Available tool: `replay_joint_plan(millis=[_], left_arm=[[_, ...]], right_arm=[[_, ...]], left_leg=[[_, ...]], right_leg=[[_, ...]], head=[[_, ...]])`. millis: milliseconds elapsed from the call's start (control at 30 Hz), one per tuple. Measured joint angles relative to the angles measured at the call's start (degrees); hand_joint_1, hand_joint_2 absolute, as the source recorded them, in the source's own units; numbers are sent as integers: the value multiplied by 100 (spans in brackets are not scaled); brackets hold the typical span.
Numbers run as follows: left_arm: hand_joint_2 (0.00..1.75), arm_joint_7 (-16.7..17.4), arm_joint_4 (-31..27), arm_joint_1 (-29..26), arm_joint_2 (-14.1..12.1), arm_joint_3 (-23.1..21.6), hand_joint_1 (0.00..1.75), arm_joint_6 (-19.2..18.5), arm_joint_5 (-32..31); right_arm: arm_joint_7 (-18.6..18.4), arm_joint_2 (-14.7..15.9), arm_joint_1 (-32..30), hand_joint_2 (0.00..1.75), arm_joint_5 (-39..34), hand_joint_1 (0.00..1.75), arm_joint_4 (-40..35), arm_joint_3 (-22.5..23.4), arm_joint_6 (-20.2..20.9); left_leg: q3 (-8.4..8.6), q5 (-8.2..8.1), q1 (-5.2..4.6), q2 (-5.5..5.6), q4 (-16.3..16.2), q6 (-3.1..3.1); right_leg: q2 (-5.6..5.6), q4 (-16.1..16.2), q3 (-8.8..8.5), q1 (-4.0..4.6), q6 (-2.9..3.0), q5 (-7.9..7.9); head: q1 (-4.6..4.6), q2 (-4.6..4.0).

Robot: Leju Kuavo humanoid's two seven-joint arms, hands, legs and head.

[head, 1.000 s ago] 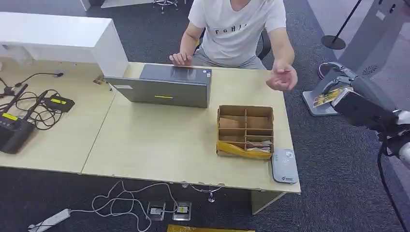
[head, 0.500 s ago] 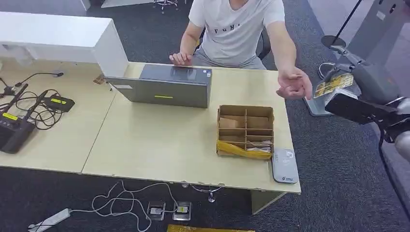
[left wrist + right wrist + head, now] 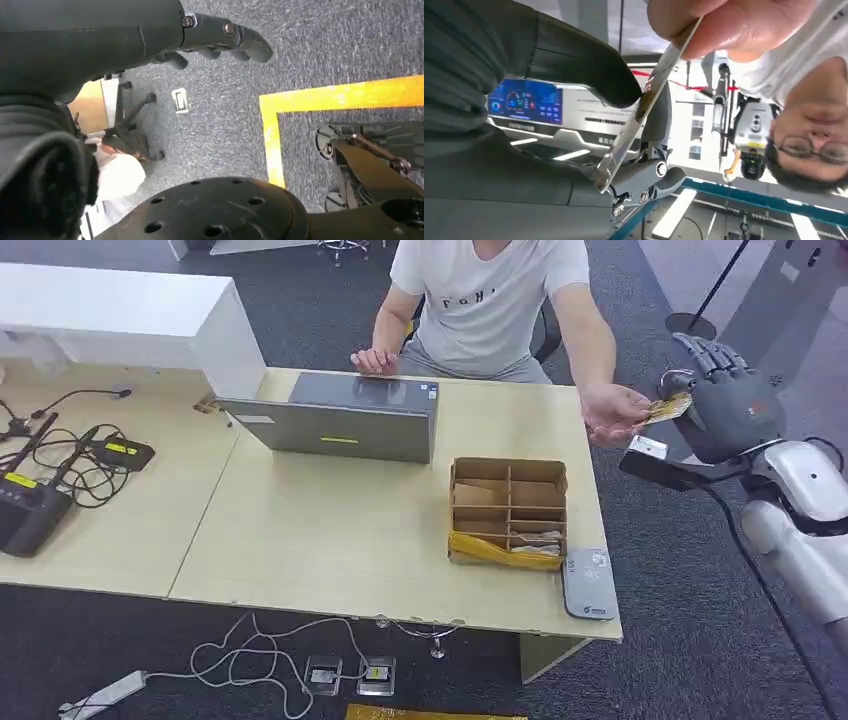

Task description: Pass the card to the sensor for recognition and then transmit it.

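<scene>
My right hand (image 3: 722, 408) is raised off the table's right edge and pinches a yellow printed card (image 3: 668, 408) between thumb and fingers. In the right wrist view the card (image 3: 644, 102) is seen edge-on, with my thumb (image 3: 594, 70) pressed on one face. A seated person's hand (image 3: 612, 412) grips the card's other end, and that person's fingers (image 3: 724, 25) close over it. The grey card sensor (image 3: 588, 583) lies flat on the table's front right corner. My left hand (image 3: 215, 35) hangs over the carpet, holding nothing, fingers loosely bent.
A cardboard divider box (image 3: 508, 510) stands just behind the sensor. A grey laptop (image 3: 340, 418) sits in front of the person. Cables and black devices (image 3: 40, 490) crowd the table's left end. A white cabinet (image 3: 120, 315) stands at the back left.
My right hand has moved the card toward the person. The person's hand reached out to the right and took hold of the card's free end.
</scene>
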State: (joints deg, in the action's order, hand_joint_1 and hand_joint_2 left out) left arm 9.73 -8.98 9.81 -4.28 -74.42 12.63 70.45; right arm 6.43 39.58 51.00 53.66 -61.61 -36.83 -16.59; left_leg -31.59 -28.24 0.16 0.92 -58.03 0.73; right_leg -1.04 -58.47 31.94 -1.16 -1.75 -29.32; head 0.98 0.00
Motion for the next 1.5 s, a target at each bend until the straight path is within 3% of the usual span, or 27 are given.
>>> replay_joint_plan(millis=[167, 200, 233, 467, 600, 833, 967, 1233, 1367, 1433, 1500], left_arm=[[0, 0, 0, 2, -35, -35, 0, -11, 20], [0, 0, 0, 1, -37, -37, 0, 2, 22], [0, 0, 0, 1, -44, -37, 0, 15, 35], [0, 13, 0, 0, -50, -42, 0, 42, 61], [0, 74, 0, -6, -50, -57, 0, 70, 81], [0, 83, 0, -9, -50, -85, 0, 158, 159], [0, 109, 0, -13, -50, -125, 0, 212, 234], [0, 249, 0, -36, -50, -133, 0, 229, 352], [0, 282, 0, -37, -46, -133, 0, 306, 376], [0, 282, 0, -39, -44, -133, 0, 319, 389], [0, 282, 0, -38, -41, -133, 0, 339, 398]], right_arm=[[-13, -339, 56, 175, 171, 175, 638, -9, -57], [-15, -393, 59, 175, 218, 129, 733, -11, -85], [-15, -441, 69, 175, 273, 0, 826, -11, -109], [55, -629, 113, 175, 433, 0, 1368, -9, -295], [39, -703, 98, 175, 424, 0, 1516, -7, -201], [-454, -750, -143, 175, -712, 0, 1222, 214, 944], [-807, -572, -441, 175, -1373, 0, 504, 450, 1432], [-1421, 132, -1571, 175, -2510, 0, -1333, 1258, 1401], [-1815, 490, -1889, 175, -2967, 0, -2137, 1526, 1747], [-1978, 674, -1994, 175, -3073, 0, -2483, 1587, 1869], [-1963, 846, -2150, 175, -2890, 0, -2811, 1631, 1723]], left_leg=[[2, 1, 0, 1, 0, -2], [1, 2, 0, 1, 0, -3], [1, 2, 0, 1, 0, -4], [1, 2, 0, -1, 0, -4], [2, 2, 0, 0, -1, -4], [8, 3, 0, -1, -2, -4], [9, 2, 0, -1, -2, -4], [10, -2, -2, -3, -3, -4], [11, -2, -3, -5, -3, -5], [12, -2, -2, -5, -3, -5], [12, -2, -1, -5, -3, -5]], right_leg=[[-1, 0, 1, 0, 0, 0], [-1, 0, 1, 0, 0, 0], [-1, 0, 2, 0, 0, 0], [2, 1, 2, 0, 0, 0], [2, 1, 2, 0, 0, 0], [2, 1, 2, 0, 0, 0], [2, 3, 4, 0, 0, 0], [5, 6, 2, -2, 0, 0], [6, 6, 2, -3, 0, 0], [6, 6, 2, -2, 0, 0], [6, 5, 2, -2, 0, 0]], head=[[0, 0], [0, 0], [-2, 0], [-2, 0], [-2, 0], [-2, 0], [0, 0], [-2, 0], [0, 0], [-2, 0], [-4, 0]])
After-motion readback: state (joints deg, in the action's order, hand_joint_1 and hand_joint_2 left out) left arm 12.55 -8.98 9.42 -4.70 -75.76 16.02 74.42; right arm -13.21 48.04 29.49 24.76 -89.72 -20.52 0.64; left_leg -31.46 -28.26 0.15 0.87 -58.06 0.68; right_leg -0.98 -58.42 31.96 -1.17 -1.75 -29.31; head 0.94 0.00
